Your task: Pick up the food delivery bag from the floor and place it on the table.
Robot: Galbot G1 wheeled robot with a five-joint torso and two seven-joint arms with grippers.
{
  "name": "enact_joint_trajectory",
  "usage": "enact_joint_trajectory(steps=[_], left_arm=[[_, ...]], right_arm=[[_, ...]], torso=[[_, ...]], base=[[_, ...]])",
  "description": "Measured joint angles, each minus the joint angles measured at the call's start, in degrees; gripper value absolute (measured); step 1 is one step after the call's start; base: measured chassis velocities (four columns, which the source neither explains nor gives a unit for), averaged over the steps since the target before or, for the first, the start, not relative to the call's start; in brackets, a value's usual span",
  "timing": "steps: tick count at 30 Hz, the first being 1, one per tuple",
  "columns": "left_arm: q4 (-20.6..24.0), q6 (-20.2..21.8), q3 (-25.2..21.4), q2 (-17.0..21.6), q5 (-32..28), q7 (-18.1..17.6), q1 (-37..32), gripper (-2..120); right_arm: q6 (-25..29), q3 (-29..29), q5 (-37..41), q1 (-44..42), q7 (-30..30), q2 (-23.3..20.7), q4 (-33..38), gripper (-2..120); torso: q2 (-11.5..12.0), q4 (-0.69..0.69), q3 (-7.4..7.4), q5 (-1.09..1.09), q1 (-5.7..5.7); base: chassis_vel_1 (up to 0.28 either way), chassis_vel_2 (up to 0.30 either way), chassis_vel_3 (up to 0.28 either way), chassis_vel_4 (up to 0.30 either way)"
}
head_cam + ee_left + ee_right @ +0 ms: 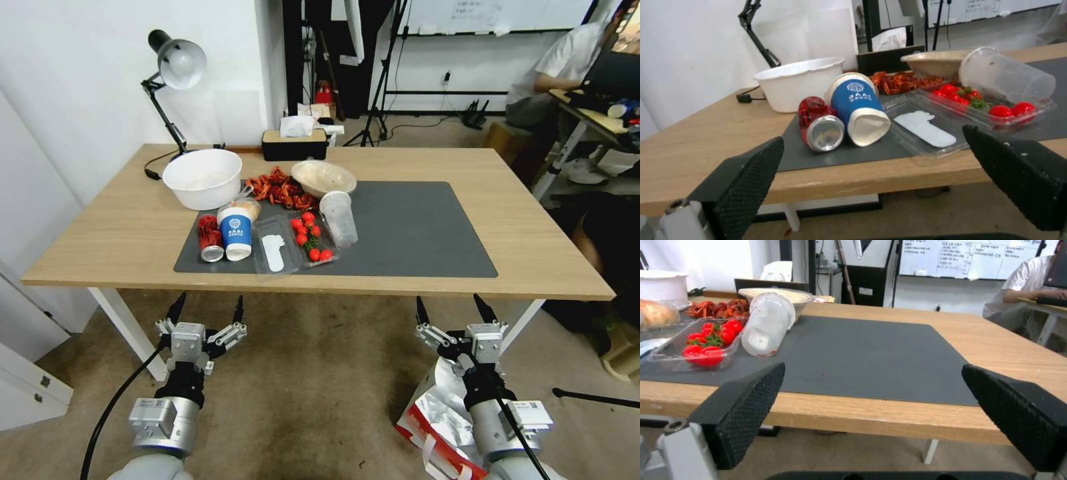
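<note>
The food delivery bag (437, 417), red and white with crinkly silver foil, lies on the carpeted floor (313, 393) at the lower right, partly hidden behind my right arm. The light-wood table (127, 233) with its dark grey mat (420, 227) stands ahead. My left gripper (205, 311) hovers open below the table's front edge on the left. Open as well, my right gripper (452, 309) is just above the bag. Both wrist views look over the table edge, across the wood (706, 140) and the mat (862, 350), between spread black fingers (751, 176) (746, 403).
A white bowl stands at the mat's back-left corner, and on the mat's left half lie a beige bowl (324, 177), a blue paper cup (236, 233), a red can (211, 240), a clear cup (339, 217), a tomato tray (311, 241) and red crayfish (280, 190). A desk lamp (175, 67) and tissue box (294, 141) stand behind.
</note>
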State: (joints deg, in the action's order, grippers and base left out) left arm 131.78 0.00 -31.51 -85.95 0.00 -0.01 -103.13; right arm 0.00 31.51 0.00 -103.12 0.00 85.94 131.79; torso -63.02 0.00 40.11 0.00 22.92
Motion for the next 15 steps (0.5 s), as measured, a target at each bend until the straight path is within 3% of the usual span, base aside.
enact_joint_trajectory(steps=[15], left_arm=[[0.0,0.0,0.0,0.0,0.0,0.0,0.0,100]], right_arm=[[0.0,0.0,0.0,0.0,0.0,0.0,0.0,100]], torso=[[0.0,0.00,0.00,0.00,0.00]], base=[[0.000,0.000,0.000,0.000]])
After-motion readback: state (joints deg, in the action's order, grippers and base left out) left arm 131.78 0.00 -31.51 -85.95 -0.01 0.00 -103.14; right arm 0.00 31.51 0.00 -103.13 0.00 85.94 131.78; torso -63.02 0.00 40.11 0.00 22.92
